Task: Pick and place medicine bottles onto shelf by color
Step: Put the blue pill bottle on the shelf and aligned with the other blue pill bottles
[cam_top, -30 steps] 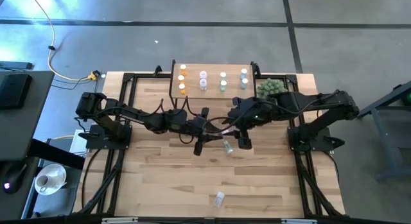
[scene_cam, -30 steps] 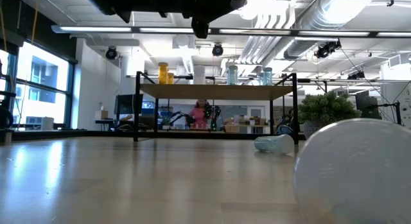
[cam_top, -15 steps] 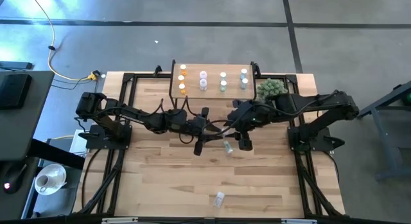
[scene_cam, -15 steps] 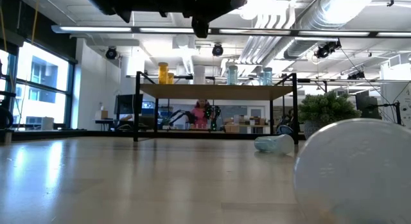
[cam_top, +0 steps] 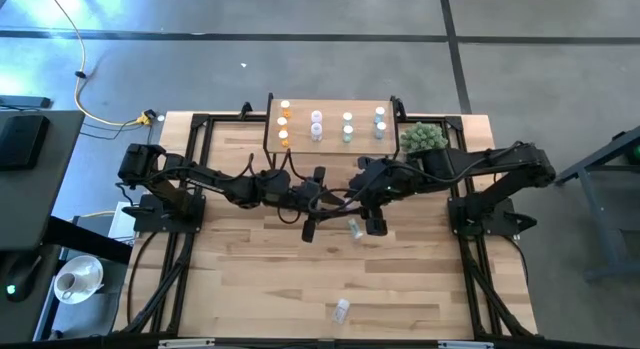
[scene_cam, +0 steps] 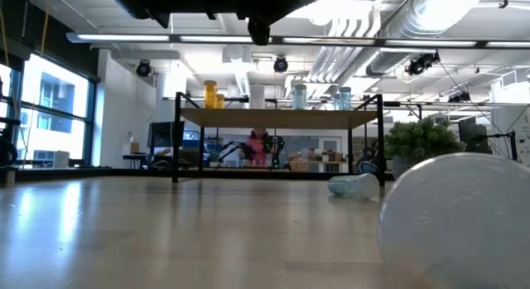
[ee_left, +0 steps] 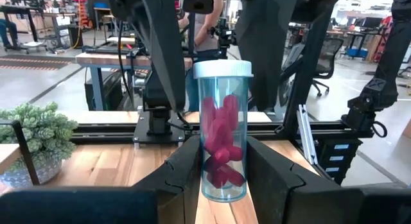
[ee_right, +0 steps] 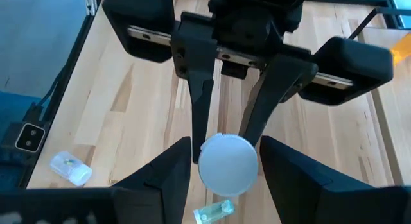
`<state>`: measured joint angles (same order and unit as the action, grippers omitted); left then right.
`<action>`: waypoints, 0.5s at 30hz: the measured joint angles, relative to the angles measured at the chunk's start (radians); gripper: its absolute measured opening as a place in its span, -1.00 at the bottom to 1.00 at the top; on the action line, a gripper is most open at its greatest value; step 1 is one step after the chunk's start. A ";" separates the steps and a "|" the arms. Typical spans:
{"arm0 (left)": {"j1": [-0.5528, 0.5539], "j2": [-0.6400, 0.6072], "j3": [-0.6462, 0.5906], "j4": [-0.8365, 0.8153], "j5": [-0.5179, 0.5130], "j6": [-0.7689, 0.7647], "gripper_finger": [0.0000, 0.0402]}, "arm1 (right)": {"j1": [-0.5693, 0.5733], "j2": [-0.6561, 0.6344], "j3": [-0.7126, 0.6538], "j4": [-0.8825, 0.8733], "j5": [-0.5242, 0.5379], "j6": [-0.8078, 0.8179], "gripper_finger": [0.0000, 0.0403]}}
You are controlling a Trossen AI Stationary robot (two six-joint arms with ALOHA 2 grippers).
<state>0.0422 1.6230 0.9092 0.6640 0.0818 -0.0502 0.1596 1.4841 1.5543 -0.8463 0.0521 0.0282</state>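
Remotely, I look down on the wooden tabletop, where both dark arms reach in from the sides and meet near the middle.

The shelf stands at the far edge. It carries standing bottles in colour groups: three orange, two pink, two green and two blue. A spiky green plant ball sits just beside the shelf on the right arm's side.

The left pincer is clamped on a pink medicine bottle. The bottle is upright and white-capped, with its body squeezed between the two fingers above the tabletop.

The right pincer hangs over that bottle's cap. Its fingers are spread and flank the cap, and I see no contact.

Two more bottles lie on their sides on the tabletop. A green one is close under the pincers. A pale one, whose tint I cannot tell, lies well apart near the front edge.
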 joint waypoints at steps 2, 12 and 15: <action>0.000 0.000 0.000 0.000 0.000 0.000 -0.52 | 0.000 0.000 0.000 -0.004 0.000 0.001 -0.20; 0.000 0.000 0.000 0.011 0.000 -0.002 -0.52 | 0.000 0.000 0.000 -0.006 0.000 0.018 -0.43; 0.000 0.000 0.000 0.009 0.000 -0.005 -0.51 | 0.000 0.002 0.000 -0.008 0.000 0.018 -0.44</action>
<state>0.0422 1.6234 0.9089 0.6731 0.0822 -0.0550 0.1600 1.4857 1.5543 -0.8541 0.0523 0.0467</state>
